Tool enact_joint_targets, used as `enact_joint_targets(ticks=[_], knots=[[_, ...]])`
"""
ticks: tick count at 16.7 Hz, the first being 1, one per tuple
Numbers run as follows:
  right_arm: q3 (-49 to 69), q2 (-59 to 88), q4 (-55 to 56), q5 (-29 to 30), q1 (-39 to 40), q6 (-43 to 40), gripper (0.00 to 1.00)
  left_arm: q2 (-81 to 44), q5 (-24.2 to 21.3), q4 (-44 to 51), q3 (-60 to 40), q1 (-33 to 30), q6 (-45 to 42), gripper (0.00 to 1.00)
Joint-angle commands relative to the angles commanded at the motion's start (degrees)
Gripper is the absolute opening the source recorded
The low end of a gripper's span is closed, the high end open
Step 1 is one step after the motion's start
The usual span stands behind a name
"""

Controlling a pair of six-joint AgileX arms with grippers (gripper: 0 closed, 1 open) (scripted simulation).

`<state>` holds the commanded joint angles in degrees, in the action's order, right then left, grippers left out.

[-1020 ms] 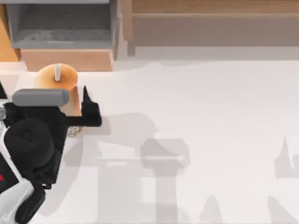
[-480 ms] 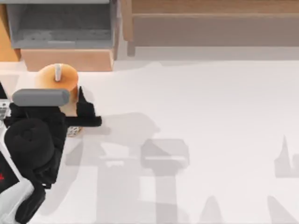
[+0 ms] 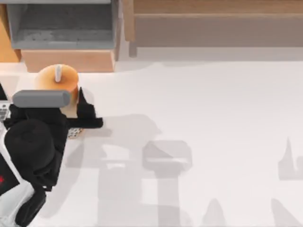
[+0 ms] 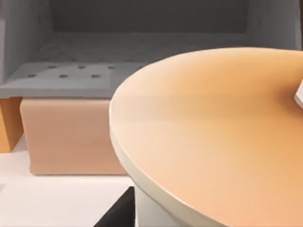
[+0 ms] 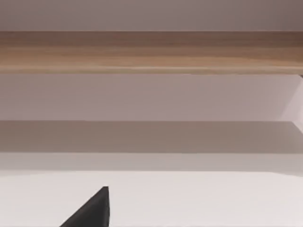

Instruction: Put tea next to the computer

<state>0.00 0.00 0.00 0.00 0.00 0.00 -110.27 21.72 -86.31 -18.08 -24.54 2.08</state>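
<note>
The tea stands upright at the table's far left, with an orange domed lid and a short white straw. Its pearl-dotted base shows below my arm. My left gripper is shut on the tea's body, and one black finger presses its right side. In the left wrist view the lid looms close above a fingertip. The computer is a grey keyboard sliver at the left edge, just left of the tea. A black part of my right gripper hangs over bare table.
A grey open box sits on a tan block right behind the tea. A long wooden ledge runs along the back. White tabletop stretches to the right.
Since one second ago the left gripper's visible finger has moved in against the cup's side. The cup has stayed in place, and nothing has moved in the last half second.
</note>
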Motion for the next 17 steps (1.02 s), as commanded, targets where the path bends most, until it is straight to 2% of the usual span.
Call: enact_joint_targets(ticks=[10,17], knots=[[0.00,0.00,0.00,0.00,0.00,0.00,1.00,0.25,0.02,0.22,0.05,-0.05,-0.09,0.00],[0.00,0.00,0.00,0.00,0.00,0.00,1.00,4.04,0.07,4.07,-0.02,-0.04,-0.10,0.00]])
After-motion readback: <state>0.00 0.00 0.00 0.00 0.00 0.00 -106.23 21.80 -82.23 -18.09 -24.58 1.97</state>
